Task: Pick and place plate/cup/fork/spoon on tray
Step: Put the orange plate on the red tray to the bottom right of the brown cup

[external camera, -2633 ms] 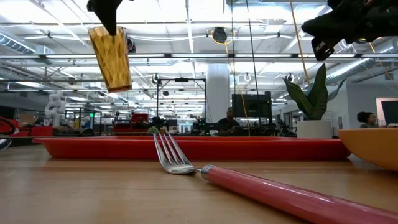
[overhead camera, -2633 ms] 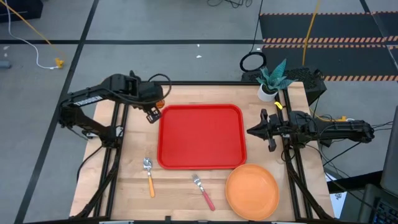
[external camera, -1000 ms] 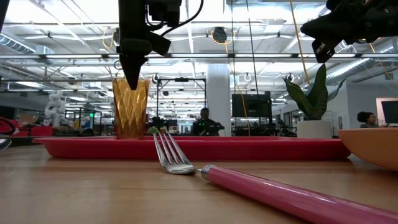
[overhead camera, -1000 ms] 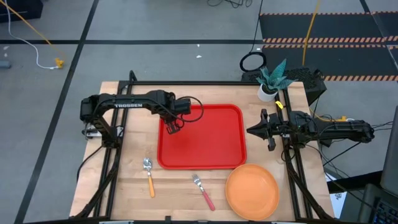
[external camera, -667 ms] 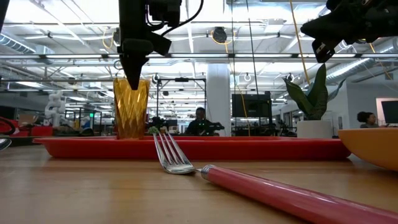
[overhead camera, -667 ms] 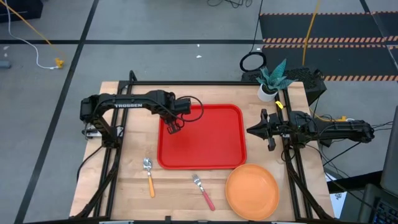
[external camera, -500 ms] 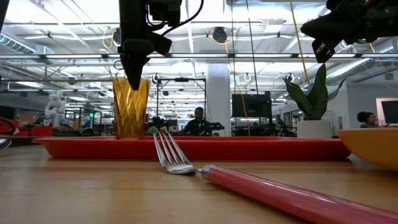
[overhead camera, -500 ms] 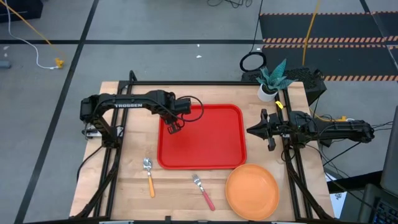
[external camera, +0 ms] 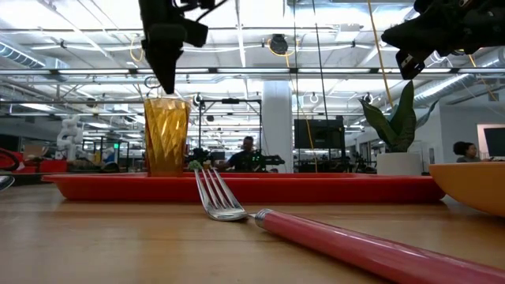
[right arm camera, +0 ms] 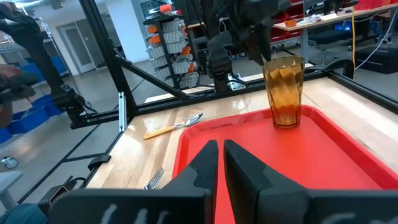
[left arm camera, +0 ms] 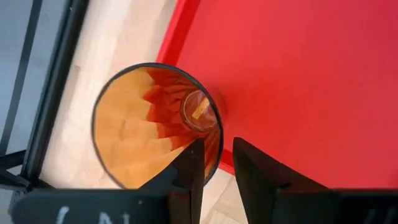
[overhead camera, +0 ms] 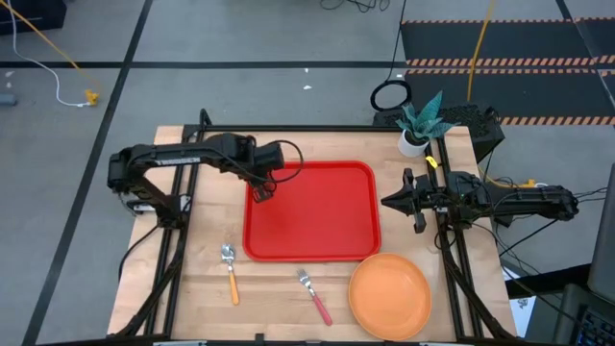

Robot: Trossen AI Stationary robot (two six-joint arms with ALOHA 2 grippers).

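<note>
Change: my left gripper (external camera: 167,79) has let go of the cup (external camera: 166,136) and lifted; a moment ago its fingers were down on the rim.
Meaning: cup is placed; plate (overhead camera: 388,296), fork (overhead camera: 313,295) and spoon (overhead camera: 231,272) remain on the table.
Cup: upright at the tray's (overhead camera: 317,231) upper-left corner in the high view.
Left gripper: fingers apart, holding nothing, just above the rim.
Right gripper (overhead camera: 386,203): fingers together, empty, waiting at the tray's right edge.

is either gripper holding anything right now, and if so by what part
Nothing is held. The left gripper hangs open just above the cup's rim; the cup stands on the tray. The right gripper is shut and empty.
</note>
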